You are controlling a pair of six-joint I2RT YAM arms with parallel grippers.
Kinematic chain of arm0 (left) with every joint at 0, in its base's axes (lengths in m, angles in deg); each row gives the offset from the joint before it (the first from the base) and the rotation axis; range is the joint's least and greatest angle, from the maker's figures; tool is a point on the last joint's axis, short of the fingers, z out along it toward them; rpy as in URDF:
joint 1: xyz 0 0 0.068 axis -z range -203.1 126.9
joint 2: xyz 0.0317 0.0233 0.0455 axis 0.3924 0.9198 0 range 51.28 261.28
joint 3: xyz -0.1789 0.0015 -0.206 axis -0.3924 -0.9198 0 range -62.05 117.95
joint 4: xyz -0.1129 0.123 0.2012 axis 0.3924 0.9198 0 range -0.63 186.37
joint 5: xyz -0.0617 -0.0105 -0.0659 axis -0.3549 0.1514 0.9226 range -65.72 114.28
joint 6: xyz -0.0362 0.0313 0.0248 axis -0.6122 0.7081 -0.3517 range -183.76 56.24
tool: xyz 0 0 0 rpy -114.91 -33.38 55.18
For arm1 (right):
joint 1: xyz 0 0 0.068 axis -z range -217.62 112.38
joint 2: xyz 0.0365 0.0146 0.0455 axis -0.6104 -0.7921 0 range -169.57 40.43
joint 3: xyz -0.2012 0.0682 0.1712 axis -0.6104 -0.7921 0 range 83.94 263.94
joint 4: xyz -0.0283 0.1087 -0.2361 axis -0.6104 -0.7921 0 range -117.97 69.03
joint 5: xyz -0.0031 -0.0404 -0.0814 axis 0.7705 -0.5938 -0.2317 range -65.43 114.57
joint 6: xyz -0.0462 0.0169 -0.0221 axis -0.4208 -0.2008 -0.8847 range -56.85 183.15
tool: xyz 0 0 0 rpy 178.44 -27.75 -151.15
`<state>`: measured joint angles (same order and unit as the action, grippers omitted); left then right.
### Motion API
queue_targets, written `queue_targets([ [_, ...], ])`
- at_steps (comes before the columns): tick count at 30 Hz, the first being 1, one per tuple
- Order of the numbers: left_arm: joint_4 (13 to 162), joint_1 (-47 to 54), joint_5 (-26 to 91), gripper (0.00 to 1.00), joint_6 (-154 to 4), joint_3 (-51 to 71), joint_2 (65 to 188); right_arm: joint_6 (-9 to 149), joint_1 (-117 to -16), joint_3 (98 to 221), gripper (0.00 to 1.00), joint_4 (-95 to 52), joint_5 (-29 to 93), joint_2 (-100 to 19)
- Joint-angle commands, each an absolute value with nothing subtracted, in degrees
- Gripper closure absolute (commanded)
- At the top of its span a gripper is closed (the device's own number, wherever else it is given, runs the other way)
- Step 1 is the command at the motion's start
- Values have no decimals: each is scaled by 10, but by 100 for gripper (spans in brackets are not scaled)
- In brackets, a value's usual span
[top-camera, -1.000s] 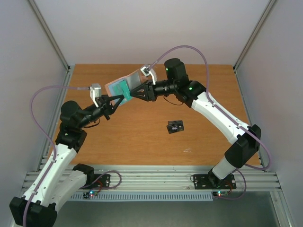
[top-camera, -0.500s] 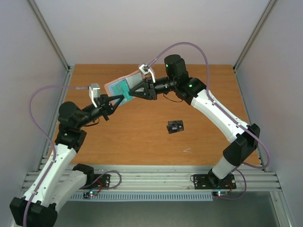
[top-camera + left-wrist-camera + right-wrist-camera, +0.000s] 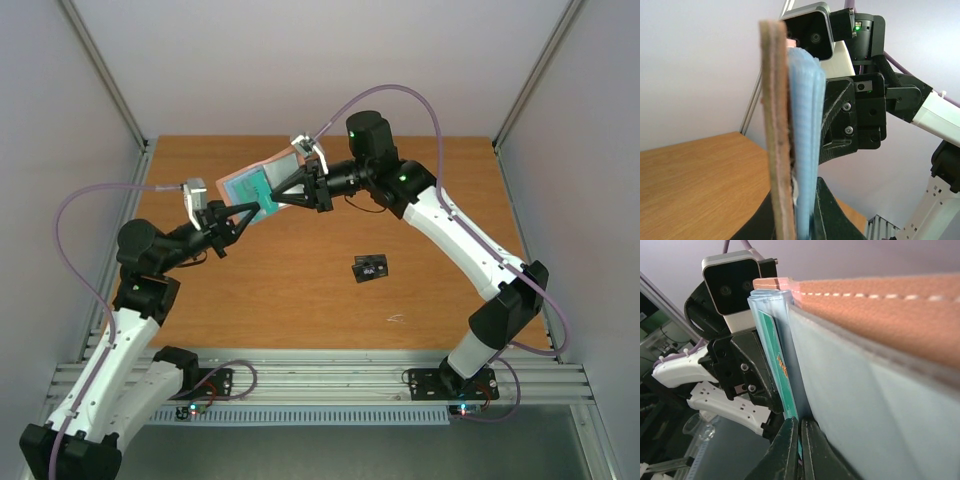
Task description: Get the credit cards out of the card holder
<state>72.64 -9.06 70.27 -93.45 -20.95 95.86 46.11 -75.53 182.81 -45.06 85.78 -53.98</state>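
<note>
The card holder (image 3: 284, 166) hangs open in the air over the back left of the table, tan-pink outside, light blue-grey inside. My left gripper (image 3: 250, 211) is shut on its lower edge; in the left wrist view the holder (image 3: 777, 125) stands edge-on between the gripper's (image 3: 795, 205) jaws. My right gripper (image 3: 270, 202) is shut on the green card (image 3: 256, 186), which sits partly in a pocket. In the right wrist view the gripper (image 3: 800, 440) pinches the green card (image 3: 774, 355) beside the holder's inner face (image 3: 865, 405). The black card (image 3: 370, 268) lies on the table. The dark blue card is hidden.
The wooden table (image 3: 300, 300) has a small white mark (image 3: 395, 318) near its front right. Grey walls and metal frame posts close in the sides and back. The two arms meet over the back left.
Both grippers and the holder have drifted a little to the left. The left arm has drawn back leftward. The right gripper has closed; the left grip has not changed.
</note>
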Motion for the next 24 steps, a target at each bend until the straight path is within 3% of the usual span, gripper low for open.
queue_targets([
  [1,704,-80,742,100,-938,-219,965,442,-792,1841,99,-443,911,-543],
  [5,707,-80,735,99,-937,-223,962,446,-785,1822,99,-417,959,-529],
  [7,704,-80,745,83,-938,-224,960,455,-772,1808,99,-404,966,-522],
  [8,700,-80,756,79,-937,-225,959,460,-766,1804,99,-402,967,-520],
  [20,684,-79,774,73,-951,-229,952,412,-722,1808,99,-488,942,-501],
  [24,684,-80,770,77,-951,-228,954,353,-720,1836,99,-570,929,-503],
])
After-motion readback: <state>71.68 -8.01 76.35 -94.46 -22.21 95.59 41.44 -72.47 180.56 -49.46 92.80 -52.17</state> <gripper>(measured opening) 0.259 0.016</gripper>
